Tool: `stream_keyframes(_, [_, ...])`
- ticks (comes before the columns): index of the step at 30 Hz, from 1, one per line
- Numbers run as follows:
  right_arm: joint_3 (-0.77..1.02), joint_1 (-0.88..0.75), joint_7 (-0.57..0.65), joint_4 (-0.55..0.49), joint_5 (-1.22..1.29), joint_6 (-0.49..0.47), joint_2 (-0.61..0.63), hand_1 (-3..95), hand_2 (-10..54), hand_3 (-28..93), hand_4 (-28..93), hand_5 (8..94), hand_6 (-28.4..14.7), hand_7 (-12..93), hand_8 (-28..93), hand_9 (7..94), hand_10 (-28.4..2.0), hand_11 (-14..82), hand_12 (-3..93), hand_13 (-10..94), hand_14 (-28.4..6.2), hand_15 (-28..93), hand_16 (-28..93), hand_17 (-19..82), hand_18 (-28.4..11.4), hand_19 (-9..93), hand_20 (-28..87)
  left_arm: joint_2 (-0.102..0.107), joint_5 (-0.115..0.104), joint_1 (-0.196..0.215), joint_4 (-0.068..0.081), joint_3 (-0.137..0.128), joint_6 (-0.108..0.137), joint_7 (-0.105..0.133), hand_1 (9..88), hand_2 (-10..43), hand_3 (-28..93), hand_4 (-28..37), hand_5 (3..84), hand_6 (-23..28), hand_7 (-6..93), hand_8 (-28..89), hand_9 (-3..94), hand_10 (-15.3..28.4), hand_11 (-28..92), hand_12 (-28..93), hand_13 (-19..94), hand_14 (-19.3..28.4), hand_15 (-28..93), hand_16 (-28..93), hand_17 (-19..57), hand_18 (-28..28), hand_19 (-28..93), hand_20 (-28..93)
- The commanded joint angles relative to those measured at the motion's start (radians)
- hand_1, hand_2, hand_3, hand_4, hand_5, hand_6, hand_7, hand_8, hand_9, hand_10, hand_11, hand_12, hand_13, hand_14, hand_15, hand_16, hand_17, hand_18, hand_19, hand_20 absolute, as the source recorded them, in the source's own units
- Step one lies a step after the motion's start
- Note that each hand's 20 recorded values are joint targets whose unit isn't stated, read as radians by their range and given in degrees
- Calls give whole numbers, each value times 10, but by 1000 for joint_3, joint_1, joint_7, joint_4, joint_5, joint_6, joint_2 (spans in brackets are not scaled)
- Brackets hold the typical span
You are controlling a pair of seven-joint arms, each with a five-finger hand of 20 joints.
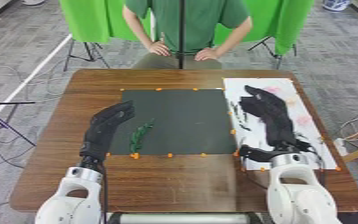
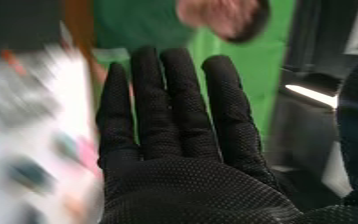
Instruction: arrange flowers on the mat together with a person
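In the head view my left hand is over the left edge of the dark mat, open and holding nothing. A green leafy stem lies on the mat's left part, to the right of that hand. My right hand is above the white sheet beside the mat, covering part of it. Pale pink flowers show on the sheet, and thin dark-green stems lie near its left edge. In the right wrist view my right hand has straight fingers, with blurred pink and green pieces on the sheet past it.
Small orange pieces mark the borders of the mat and sheet. Brown wood of the table surrounds both. A thin dark upright pole stands at the table's far edge.
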Motion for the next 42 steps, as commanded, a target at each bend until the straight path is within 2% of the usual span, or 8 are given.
stream_keyframes(1, [172, -13, 166, -92, -406, 54, 137, 267, -95, 652, -282, 531, -17, 214, -114, 602, -158, 222, 201, 545, -129, 341, 222, 184, -181, 546, 376, 0, -8, 30, -13, -14, 27, -19, 337, -70, 602, -163, 470, 41, 166, -58, 433, 125, 167, 143, 327, 158, 200, 36, 15, 107, 37, 159])
stream_keyframes(8, [310, -121, 369, -67, -839, -62, 204, 356, -95, 735, -279, 604, -8, 235, -108, 668, -149, 246, 208, 624, -112, 432, 207, 228, -193, 622, 402, 5, -3, 35, -20, -16, 20, -33, 339, -68, 600, -165, 470, 41, 165, -58, 433, 126, 166, 142, 327, 158, 201, 36, 16, 106, 37, 160])
stream_keyframes(13, [369, -160, 394, -17, -995, -192, 249, 379, -95, 669, -282, 660, -1, 227, -110, 720, -142, 250, 212, 670, -105, 464, 215, 275, -187, 650, 425, 20, -8, 37, -24, -16, 42, -38, 339, -68, 599, -164, 470, 42, 165, -58, 433, 126, 166, 143, 327, 158, 201, 36, 16, 106, 37, 161])
stream_keyframes(16, [368, -161, 412, 12, -1034, -272, 280, 503, -95, 391, -283, 689, -1, 210, -105, 748, -139, 246, 214, 695, -100, 472, 223, 294, -193, 664, 443, 19, -7, 37, -25, -15, 39, -38, 339, -68, 600, -164, 470, 42, 165, -58, 433, 126, 166, 142, 327, 159, 202, 36, 16, 106, 38, 161])
stream_keyframes(18, [348, -147, 436, 34, -1035, -308, 299, 699, -95, -135, -26, 711, 2, 201, -105, 770, -132, 247, 215, 721, -93, 476, 234, 313, -198, 685, 453, 17, -7, 33, -22, -13, 34, -42, 339, -68, 601, -165, 470, 42, 165, -58, 433, 127, 167, 142, 327, 159, 202, 35, 16, 106, 37, 161])
stream_keyframes(23, [302, -106, 484, 92, -1059, -374, 308, 732, -95, -272, 117, 729, 1, 182, -100, 789, -117, 240, 212, 752, -83, 481, 249, 336, -202, 711, 456, 17, -3, 28, -21, -10, 24, -46, 341, -67, 599, -165, 470, 41, 166, -58, 433, 127, 167, 143, 327, 158, 203, 35, 15, 106, 38, 161])
stream_keyframes(38, [259, -86, 512, 162, -1002, -422, 261, 690, -95, -283, 291, 771, 8, 176, -102, 839, -121, 218, 207, 785, -85, 471, 266, 355, -212, 730, 447, 15, -8, 40, -27, -16, 31, -61, 341, -65, 598, -165, 469, 41, 166, -58, 432, 127, 167, 142, 326, 160, 206, 34, 14, 106, 40, 160])
stream_keyframes(42, [249, -79, 521, 165, -1001, -434, 255, 688, -95, -282, 339, 776, 11, 177, -102, 844, -118, 216, 207, 785, -88, 467, 268, 353, -212, 723, 447, 14, -22, 41, -28, -13, 40, -68, 337, -57, 596, -166, 469, 42, 165, -58, 432, 128, 167, 142, 325, 162, 206, 33, 13, 107, 41, 161])
